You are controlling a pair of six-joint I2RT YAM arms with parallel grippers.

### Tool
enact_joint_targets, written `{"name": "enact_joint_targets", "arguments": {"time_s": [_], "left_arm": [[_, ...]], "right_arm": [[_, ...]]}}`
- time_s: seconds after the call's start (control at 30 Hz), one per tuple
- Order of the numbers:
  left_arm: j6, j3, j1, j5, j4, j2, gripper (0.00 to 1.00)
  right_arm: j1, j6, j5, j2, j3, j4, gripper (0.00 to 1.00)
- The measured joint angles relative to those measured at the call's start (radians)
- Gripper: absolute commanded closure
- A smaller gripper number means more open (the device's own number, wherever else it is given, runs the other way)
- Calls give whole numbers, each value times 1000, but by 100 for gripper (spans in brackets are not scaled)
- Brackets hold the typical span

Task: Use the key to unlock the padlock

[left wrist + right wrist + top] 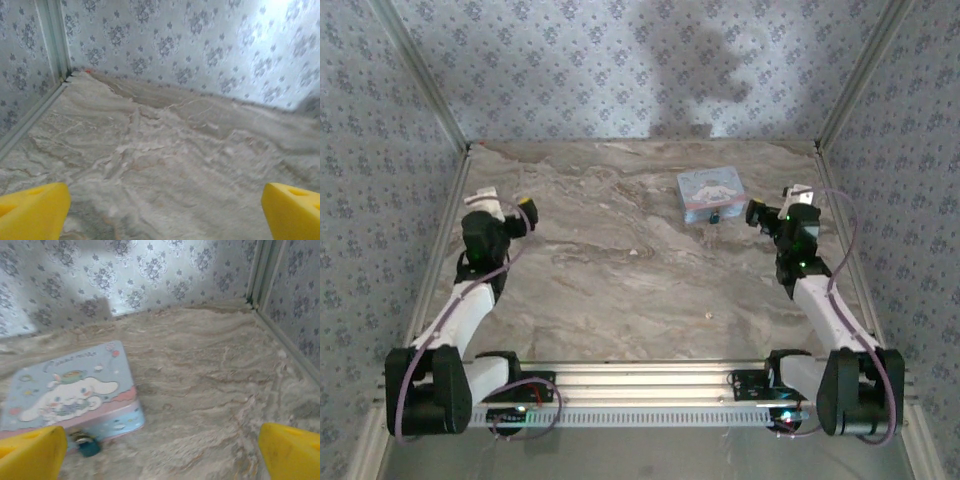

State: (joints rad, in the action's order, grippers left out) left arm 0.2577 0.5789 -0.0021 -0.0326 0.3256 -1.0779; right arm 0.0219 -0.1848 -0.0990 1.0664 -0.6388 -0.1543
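Note:
The padlock (pixel 89 445) is tiny and dark bluish, hanging at the front of a light-blue cartoon-printed tin (pixel 70 387). From above, the padlock (pixel 714 217) shows as a dark dot at the near edge of the tin (pixel 710 193), a little right of centre. My right gripper (pixel 780 204) hovers just right of the tin. It is open, and its yellow fingers (pixel 32 452) stand wide apart around bare table (pixel 200 405), with the padlock beside the left one. My left gripper (pixel 510 206) is open at the far left, nothing between its yellow fingers (pixel 32 210). The key may be the tiny pale speck near the middle front.
Patterned walls and metal frame rails (pixel 440 250) close in the marble-look table (pixel 620 270) on three sides. A tiny pale speck (pixel 708 316) lies near the middle front, too small to identify. Both arm bases sit on the near rail (pixel 640 380).

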Motion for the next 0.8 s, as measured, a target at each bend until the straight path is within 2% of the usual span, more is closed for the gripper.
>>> {"name": "enact_joint_targets", "arguments": {"time_s": [0.17, 0.3, 0.6, 0.8], "left_arm": [[201, 79, -14, 107, -180, 50, 2], [322, 74, -105, 182, -270, 56, 2], [452, 19, -394, 211, -259, 33, 2], [470, 22, -462, 200, -193, -51, 2]], "right_arm": [[85, -132, 28, -41, -122, 288, 4], [189, -214, 58, -38, -139, 466, 12], [443, -349, 113, 24, -102, 742, 26], [539, -404, 115, 69, -43, 830, 37]]}}
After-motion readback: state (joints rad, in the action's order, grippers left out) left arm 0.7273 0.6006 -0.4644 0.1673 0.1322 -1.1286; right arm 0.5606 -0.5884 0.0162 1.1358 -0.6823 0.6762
